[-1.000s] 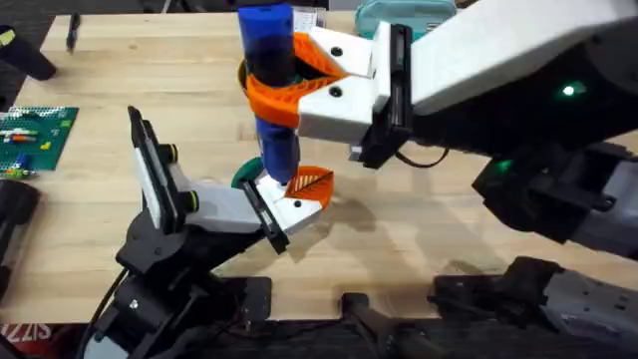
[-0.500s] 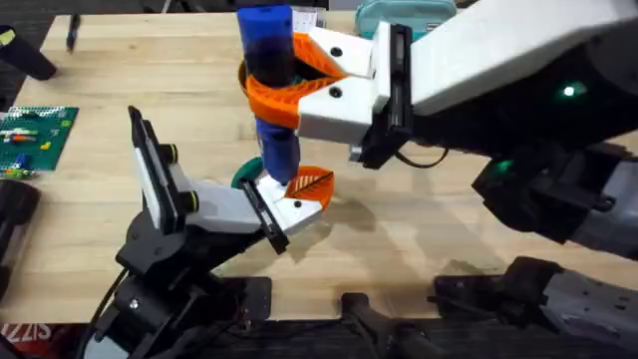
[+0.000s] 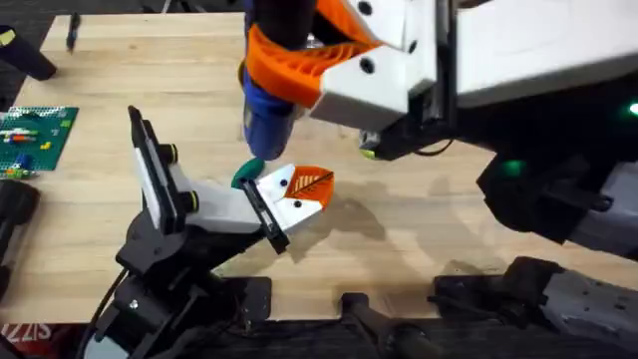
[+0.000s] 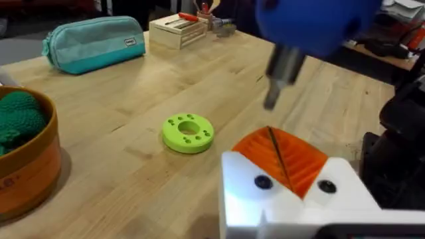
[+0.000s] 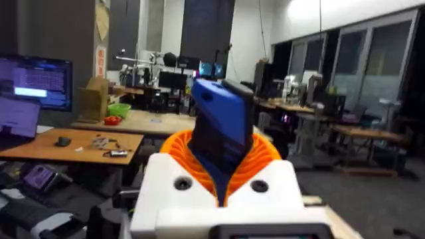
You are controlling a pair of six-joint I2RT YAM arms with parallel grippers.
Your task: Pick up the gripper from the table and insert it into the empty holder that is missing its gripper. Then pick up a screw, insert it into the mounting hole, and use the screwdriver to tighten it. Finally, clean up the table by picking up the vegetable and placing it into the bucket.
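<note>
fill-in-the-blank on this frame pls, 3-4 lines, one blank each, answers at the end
1. The right gripper is shut on the ____ screwdriver.
2. In the left wrist view, a lime green ring lies flat on the ____.
3. The bucket holds a ____ knitted vegetable.
4. The teal pouch lies beside a small ____ box.

Missing words: blue; table; green; wooden

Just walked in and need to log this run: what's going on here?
The right gripper holds the blue screwdriver upright above the table, its bit in the air over the left gripper, which sits low by the tabletop. A green disc lies on the wood, and a green knitted vegetable sits in the bucket.
</note>
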